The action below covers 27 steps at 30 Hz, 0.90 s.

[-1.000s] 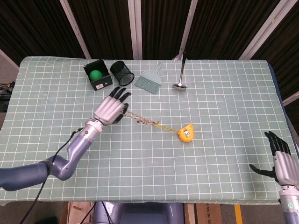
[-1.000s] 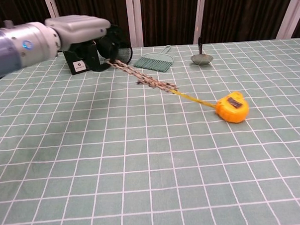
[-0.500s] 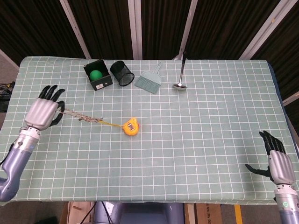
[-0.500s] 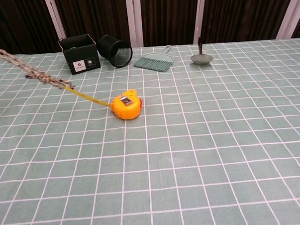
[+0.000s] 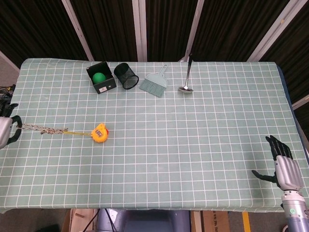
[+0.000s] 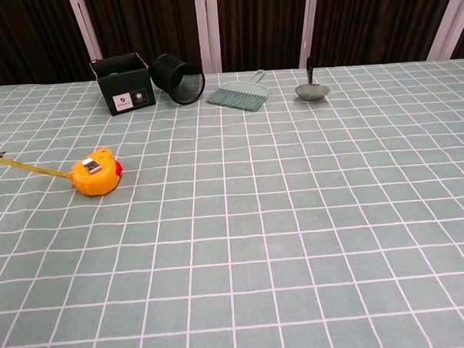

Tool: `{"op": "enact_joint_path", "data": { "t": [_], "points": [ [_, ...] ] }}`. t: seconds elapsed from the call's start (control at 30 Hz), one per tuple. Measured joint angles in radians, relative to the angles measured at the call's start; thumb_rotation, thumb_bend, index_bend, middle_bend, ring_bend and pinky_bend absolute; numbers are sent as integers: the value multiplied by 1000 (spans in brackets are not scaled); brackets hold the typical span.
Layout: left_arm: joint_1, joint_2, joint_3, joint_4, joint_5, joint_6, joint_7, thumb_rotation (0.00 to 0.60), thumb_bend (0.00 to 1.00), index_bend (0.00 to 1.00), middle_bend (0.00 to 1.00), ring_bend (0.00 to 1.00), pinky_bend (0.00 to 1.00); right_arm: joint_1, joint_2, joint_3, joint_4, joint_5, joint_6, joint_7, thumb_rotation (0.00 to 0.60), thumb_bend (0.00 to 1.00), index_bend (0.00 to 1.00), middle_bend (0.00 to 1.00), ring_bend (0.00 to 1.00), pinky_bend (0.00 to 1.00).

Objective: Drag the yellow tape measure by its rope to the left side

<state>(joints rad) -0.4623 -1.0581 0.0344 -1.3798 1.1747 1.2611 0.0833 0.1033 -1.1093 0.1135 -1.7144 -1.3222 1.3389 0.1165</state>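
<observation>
One yellow tape measure [image 5: 100, 133] lies on the checked green tablecloth [image 5: 193, 145], far over toward the left edge in the head view. A short yellow strip of tape runs out of it leftward and joins a braided rope [image 5: 41, 128], stretched nearly straight across the cloth to the table's left border. Chest view shows the same case low at left, the yellow strip leading off the frame's left edge.

Left hand [image 5: 6, 126] — only a sliver shows at the frame's left edge in the head view, dark fingers just above and below the rope's end. Rope reaches right up to them; whether the fingers are clamped on it cannot be told from this sliver. Chest view does not show this hand.

Right hand [image 5: 284, 164] sits at the near right corner of the table, well apart from the tape measure, fingers spread and holding nothing, thumb out to the side.

Back row, well apart from the tape measure: a black box [image 5: 101, 77] with a green ball [image 5: 99, 77] inside; just beside it a black mesh cup [image 5: 127, 75] tipped on its side; then a small teal dustpan brush [image 5: 154, 83]; then a metal ladle [image 5: 186, 75] with a dark handle pointing away.
</observation>
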Motion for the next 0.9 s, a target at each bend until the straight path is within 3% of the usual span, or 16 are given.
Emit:
{"op": "enact_joint_path", "data": {
  "t": [0.1, 0.17, 0.27, 0.5, 0.67, 0.77, 0.9],
  "points": [
    [15, 3, -13, 25, -3, -1, -22, 600, 424, 459, 76, 0, 0, 0, 0, -1, 0, -2, 0, -5, 600, 123, 0, 0, 0, 0],
    [21, 3, -17, 31, -4, -8, -31, 600, 243, 348, 37, 0, 0, 0, 0, -2, 0, -2, 0, -7, 600, 122, 0, 0, 0, 0],
    [31, 3, -22, 27, -3, -20, -43, 600, 84, 212, 7, 0, 0, 1, 0, -3, 1, 1, -1, -11, 600, 122, 0, 0, 0, 0],
    [69, 3, -36, -52, -9, 8, -61, 600, 58, 91, 0, 0, 0, 1, -1, -5, 3, -5, 2, -20, 600, 122, 0, 0, 0, 0],
    [123, 21, -39, -199, -8, 67, -84, 600, 38, 8, 0, 0, 0, 2, -1, -11, 16, -29, 11, -37, 600, 122, 0, 0, 0, 0],
    [171, 32, -22, -298, 22, 128, -85, 600, 32, 0, 0, 0, 0, 2, -4, -17, 29, -56, 23, -57, 600, 122, 0, 0, 0, 0],
    [238, 31, 20, -352, 115, 225, -56, 600, 32, 0, 0, 0, 0, 3, -12, -29, 47, -95, 42, -96, 600, 122, 0, 0, 0, 0]
  ]
}}
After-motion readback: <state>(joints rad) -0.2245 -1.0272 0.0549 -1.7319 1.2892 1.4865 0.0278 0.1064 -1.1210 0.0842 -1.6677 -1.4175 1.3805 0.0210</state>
